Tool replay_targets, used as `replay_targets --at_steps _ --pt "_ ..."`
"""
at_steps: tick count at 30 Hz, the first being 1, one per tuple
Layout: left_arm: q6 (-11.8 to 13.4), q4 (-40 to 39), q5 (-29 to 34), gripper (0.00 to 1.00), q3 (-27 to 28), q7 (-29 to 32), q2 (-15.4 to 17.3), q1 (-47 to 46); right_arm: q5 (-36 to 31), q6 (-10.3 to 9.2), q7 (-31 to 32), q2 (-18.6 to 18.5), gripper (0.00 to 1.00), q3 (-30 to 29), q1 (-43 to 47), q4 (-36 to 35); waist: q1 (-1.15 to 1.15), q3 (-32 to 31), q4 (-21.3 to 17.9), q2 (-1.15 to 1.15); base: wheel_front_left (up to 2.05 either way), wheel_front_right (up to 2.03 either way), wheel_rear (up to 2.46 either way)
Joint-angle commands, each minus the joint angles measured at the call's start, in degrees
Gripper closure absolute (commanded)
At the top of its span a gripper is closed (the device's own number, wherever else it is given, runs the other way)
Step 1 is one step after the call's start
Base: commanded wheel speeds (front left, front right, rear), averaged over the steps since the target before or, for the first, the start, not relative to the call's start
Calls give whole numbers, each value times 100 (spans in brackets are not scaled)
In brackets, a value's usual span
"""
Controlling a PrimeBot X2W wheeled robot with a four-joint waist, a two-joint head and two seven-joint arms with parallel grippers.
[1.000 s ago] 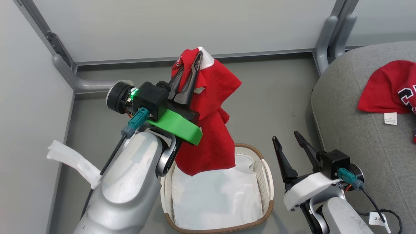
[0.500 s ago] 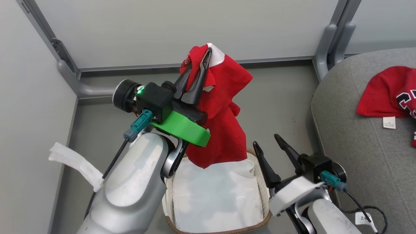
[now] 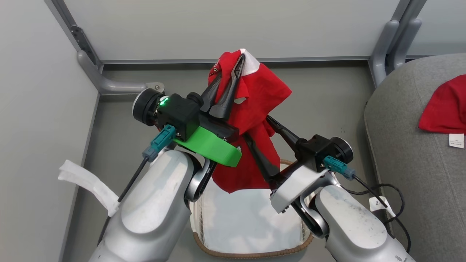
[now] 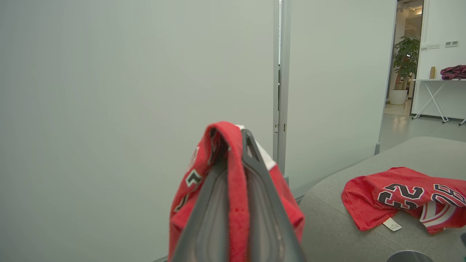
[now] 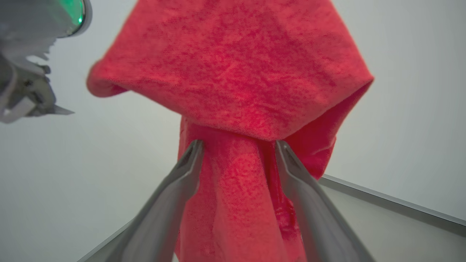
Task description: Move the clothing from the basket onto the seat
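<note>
My left gripper (image 3: 238, 64) is shut on the collar end of a red jersey (image 3: 262, 94), which hangs above the basket (image 3: 255, 253). In the left wrist view the gripper (image 4: 236, 135) pinches a fold of that jersey (image 4: 236, 203). My right gripper (image 3: 257, 127) is open, one finger on each side of the hanging cloth. The right wrist view shows that gripper (image 5: 238, 144) straddling the narrow neck of the jersey (image 5: 233, 72). Only the white lining sheet (image 3: 247, 218) shows inside the basket. A second red jersey (image 3: 444, 109) with a white tag lies on the grey seat (image 3: 400, 153).
White partition panels (image 3: 218, 25) stand close behind and to the left, with grey metal feet (image 3: 109, 85) on the floor. A black cable (image 3: 386, 191) loops beside my right forearm. The seat's curved edge lies right of the basket.
My right gripper has swung up and left from beside the basket to straddle the hanging jersey. The left gripper keeps its hold. The camera has turned left.
</note>
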Motion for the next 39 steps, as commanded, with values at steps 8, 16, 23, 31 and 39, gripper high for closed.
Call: replay_targets --at_steps 8,16,23,31,39 --pt "40 -73 -209 100 -179 -6 13 -63 290 -8 -27 -24 0 555 -540 1042 0 71 246 0 0 0 0" --pt "83 -51 -294 100 -262 -6 13 -125 431 -8 -27 -24 100 627 -809 1380 0 170 380 0 0 0 0" --pt "169 152 -239 100 -53 -5 15 -36 441 -8 -27 -27 100 499 -637 1146 0 194 225 0 0 0 0" --pt "132 328 -19 0 291 -5 41 211 176 -8 -27 -24 100 -258 -191 562 0 275 -390 0 0 0 0" --pt "1 413 240 0 529 -5 107 591 -66 -8 -27 -22 100 -923 244 -26 0 291 -1471 0 0 0 0"
